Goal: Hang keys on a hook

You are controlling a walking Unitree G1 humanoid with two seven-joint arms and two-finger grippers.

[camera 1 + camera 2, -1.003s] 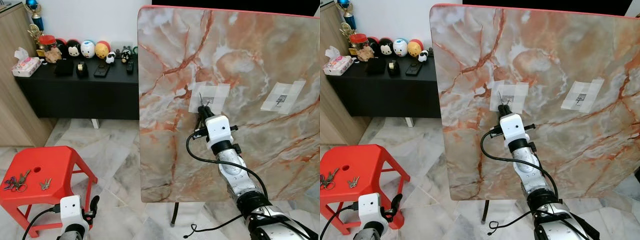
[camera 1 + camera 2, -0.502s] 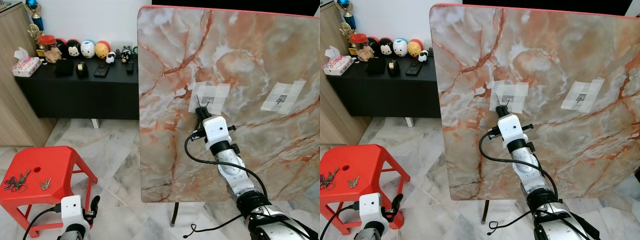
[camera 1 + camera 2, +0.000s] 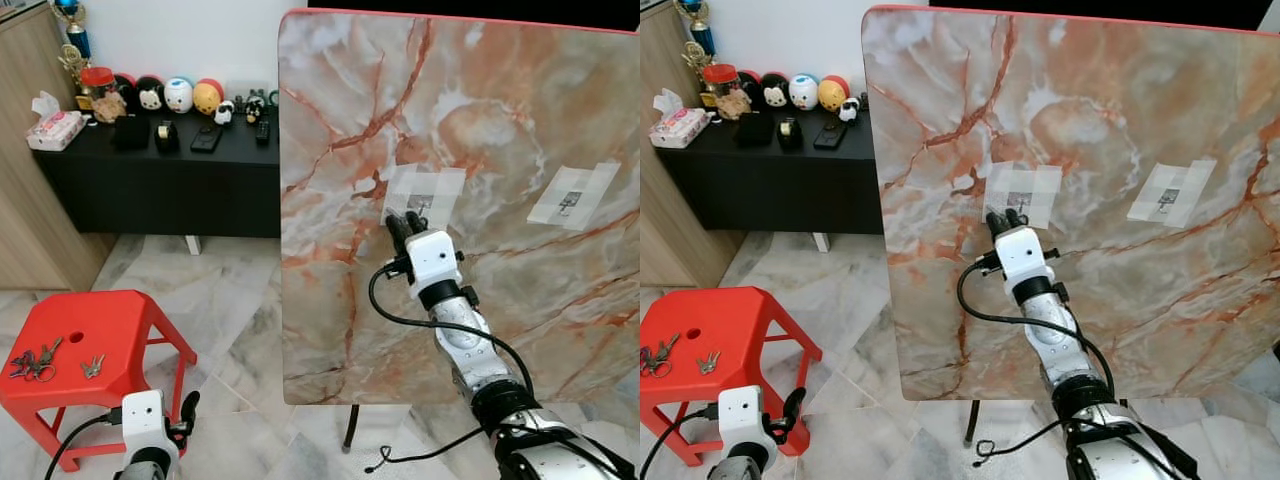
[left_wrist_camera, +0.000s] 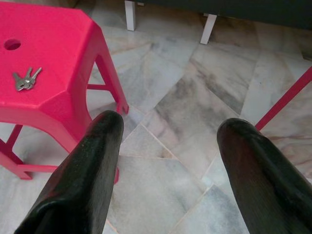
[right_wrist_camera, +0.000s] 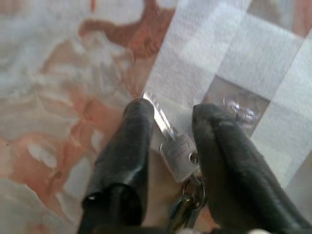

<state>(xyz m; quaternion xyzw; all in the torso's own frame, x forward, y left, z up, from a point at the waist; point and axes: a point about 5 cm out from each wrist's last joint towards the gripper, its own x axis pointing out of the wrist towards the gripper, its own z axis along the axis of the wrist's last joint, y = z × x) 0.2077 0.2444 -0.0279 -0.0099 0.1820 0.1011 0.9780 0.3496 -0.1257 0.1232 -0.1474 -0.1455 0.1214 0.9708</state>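
While releasing keys (image 5: 178, 153), right end effector (image 5: 170, 131) meets hook (image 5: 239, 108).

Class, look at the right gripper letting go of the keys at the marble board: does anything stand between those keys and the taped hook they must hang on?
Nothing visible does. The right gripper is letting go of the keys right beside the clear hook on its white tape patch on the marble board; only bare tape lies between them.

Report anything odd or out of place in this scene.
The marble tabletop stands upright on its edge like a wall, with two clear hooks taped to it. The right tool is letting go of keys at the nearer hook. Two more bunches of keys lie on the red stool.
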